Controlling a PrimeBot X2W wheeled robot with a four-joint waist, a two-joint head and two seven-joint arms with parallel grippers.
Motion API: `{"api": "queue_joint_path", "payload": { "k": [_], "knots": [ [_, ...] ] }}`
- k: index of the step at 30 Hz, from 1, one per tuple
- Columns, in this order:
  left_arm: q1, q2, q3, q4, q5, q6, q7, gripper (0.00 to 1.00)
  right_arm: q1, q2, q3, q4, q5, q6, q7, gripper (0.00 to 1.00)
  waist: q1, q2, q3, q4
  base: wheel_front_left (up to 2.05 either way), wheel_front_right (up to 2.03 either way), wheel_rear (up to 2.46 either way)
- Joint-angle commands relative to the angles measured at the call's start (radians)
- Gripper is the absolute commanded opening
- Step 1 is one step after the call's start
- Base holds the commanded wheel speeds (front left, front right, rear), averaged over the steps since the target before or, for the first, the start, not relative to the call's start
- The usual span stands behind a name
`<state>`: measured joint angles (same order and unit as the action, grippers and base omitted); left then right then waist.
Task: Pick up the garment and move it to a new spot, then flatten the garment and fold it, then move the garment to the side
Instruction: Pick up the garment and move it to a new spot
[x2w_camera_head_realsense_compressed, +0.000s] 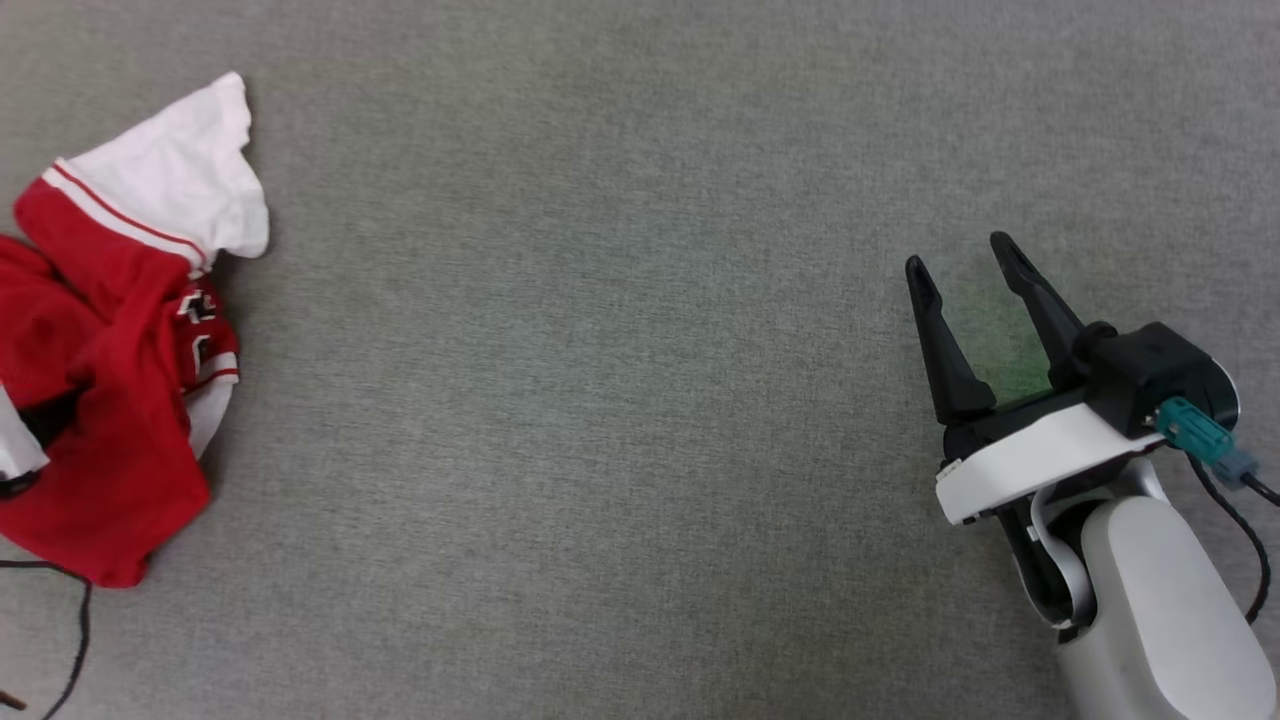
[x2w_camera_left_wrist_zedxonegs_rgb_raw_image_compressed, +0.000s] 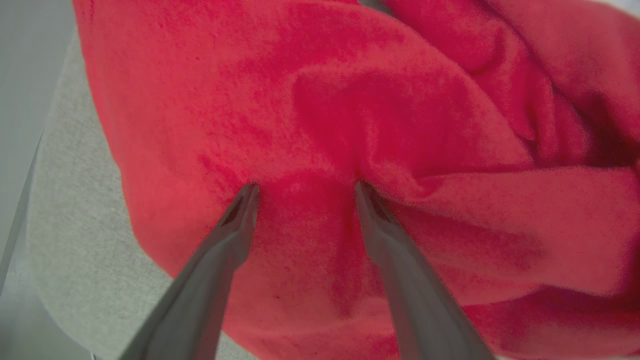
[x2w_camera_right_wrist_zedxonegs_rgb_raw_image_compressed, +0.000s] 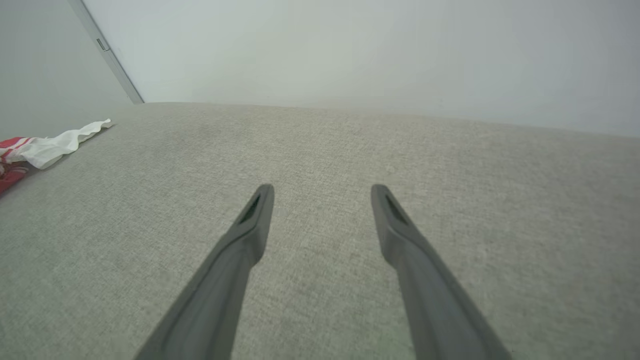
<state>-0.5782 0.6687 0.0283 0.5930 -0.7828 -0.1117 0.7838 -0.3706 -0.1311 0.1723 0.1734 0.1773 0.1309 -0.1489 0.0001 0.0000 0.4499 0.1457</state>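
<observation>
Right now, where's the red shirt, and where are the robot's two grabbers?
garment (x2w_camera_head_realsense_compressed: 110, 420): head view, on its crumpled red body.
left gripper (x2w_camera_left_wrist_zedxonegs_rgb_raw_image_compressed: 306, 186): left wrist view, midway between its spread fingertips, against red cloth.
right gripper (x2w_camera_head_realsense_compressed: 958, 252): head view, midway between its open fingertips.
</observation>
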Motion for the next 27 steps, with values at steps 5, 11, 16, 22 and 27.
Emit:
{"api": "queue_joint_path", "payload": {
  "k": [5,11,16,22,27],
  "knots": [
    [0.03,-0.055,-0.014,0.033,-0.017,0.019,0.014,0.47,-0.036,-0.011,0.021,0.014,0.009,0.0,-0.007,1.0,-0.0001,0.0,0.032,-0.022,0.0,0.0,0.0],
    [0.03,-0.076,-0.032,0.057,0.0,0.026,-0.015,0.0,-0.048,-0.022,0.036,0.033,0.014,0.0,-0.008,1.0,-0.0001,0.0,0.011,-0.03,0.0,0.0,0.0],
    [-0.002,-0.05,-0.043,0.047,0.058,0.036,-0.118,0.0,-0.028,-0.019,0.031,0.05,0.02,0.0,-0.014,1.0,-0.0001,0.0,-0.046,-0.026,0.0,0.0,0.0],
    [-0.05,-0.031,-0.058,0.04,0.14,0.055,-0.283,0.0,0.019,-0.008,0.007,0.073,0.026,0.0,-0.023,1.0,-0.0001,0.0,-0.153,-0.006,0.0,0.0,0.0],
    [-0.098,-0.033,-0.073,0.019,0.21,0.073,-0.46,0.0,0.058,0.001,-0.007,0.081,0.025,0.0,-0.018,1.0,-0.0001,0.0,-0.246,0.01,0.0,0.0,0.0]
  ]
}}
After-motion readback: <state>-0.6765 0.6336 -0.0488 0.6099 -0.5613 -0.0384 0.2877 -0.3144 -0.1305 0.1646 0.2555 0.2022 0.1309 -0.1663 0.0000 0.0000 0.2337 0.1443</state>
